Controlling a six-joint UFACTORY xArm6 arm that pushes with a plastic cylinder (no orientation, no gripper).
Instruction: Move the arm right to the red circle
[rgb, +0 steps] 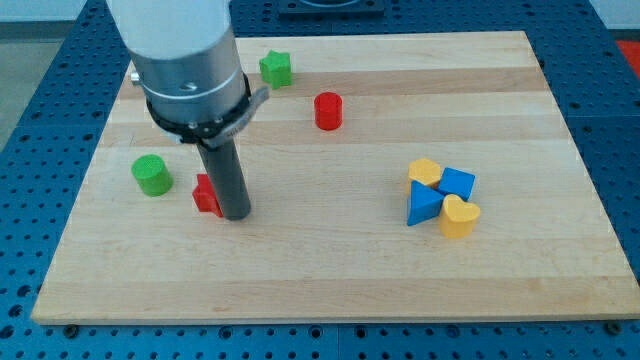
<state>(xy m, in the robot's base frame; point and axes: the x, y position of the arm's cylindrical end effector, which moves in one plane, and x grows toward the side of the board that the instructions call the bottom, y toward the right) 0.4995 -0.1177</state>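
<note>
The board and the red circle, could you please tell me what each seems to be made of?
The board looks like pale, unvarnished wood: long grain lines and joined planks show, with a matt sheen. The red circle looks like moulded plastic, though painted wood is possible: even colour, smooth faces, soft highlights. My tip is well to its left, beside a red block.

The red circle, a short upright cylinder, stands alone toward the view's top.

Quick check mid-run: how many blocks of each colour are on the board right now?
Green: 2, the green star and green cylinder
Red: 2, the red circle and a red block touching my tip
Yellow: 2
Blue: 2
Total: 8
</note>
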